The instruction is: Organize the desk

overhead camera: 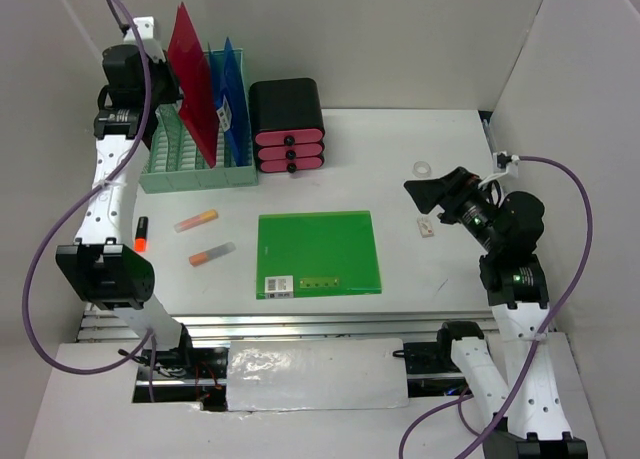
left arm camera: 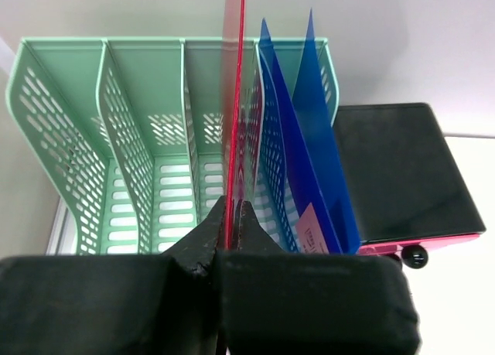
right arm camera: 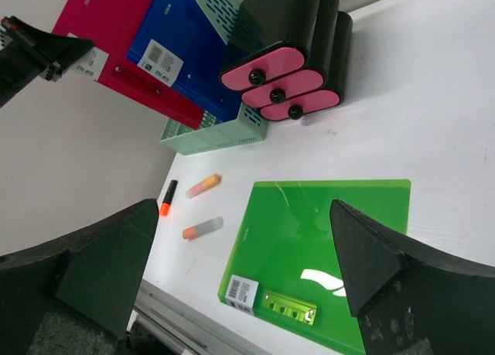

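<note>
Presently, the left tool is clamping narrowly on the edge of a red folder, which is standing on edge with its lower part down in the mint-green file rack; which slot is receiving it cannot be determined. Blue folders are leaning at the rack's right-hand end, beside a black drawer box with pink fronts. The right tool is hovering with fingers spread wide, gripping nothing, above the right side of the white table. The table is spanning the area between white panels and is carrying a green folder lying flat near its front edge, an orange highlighter, a second highlighter and a black-and-orange marker left of it, and a tape ring at right.
</note>
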You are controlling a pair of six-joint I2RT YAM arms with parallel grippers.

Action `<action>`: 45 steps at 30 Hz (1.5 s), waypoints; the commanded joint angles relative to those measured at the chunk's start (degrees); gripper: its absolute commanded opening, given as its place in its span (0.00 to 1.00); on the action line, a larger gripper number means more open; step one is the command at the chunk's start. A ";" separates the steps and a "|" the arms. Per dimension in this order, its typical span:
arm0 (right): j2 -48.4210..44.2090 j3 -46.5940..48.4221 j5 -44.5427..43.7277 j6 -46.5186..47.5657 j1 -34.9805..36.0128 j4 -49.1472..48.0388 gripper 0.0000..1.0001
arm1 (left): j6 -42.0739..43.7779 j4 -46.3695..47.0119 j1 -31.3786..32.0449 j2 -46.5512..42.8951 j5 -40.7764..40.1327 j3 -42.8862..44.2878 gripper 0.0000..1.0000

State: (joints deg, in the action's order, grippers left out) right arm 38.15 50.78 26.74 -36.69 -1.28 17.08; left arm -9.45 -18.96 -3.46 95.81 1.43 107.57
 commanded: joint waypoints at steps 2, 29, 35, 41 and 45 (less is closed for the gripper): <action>0.61 2.56 -0.55 1.62 -0.04 -3.02 1.00 | -1.79 11.04 -0.67 -1.86 1.38 -2.63 0.00; 2.19 1.33 2.17 -0.23 0.31 -7.32 1.00 | -4.61 11.85 -2.86 2.62 2.52 -5.71 0.47; 2.10 0.37 2.35 -0.49 0.49 -8.03 1.00 | -5.66 12.98 -2.86 -0.87 1.30 -7.37 0.73; 4.91 -1.65 0.95 -0.84 0.84 -8.82 1.00 | -7.85 10.27 -2.86 -8.26 -3.53 -8.43 1.00; 9.65 -3.85 0.59 -0.93 1.01 -7.86 1.00 | -11.44 5.19 -2.78 -14.50 -8.01 -10.71 0.99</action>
State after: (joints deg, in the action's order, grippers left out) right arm 44.88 48.66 27.83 -37.58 -0.71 10.63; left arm -17.23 -12.08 -5.98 87.46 -2.02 97.56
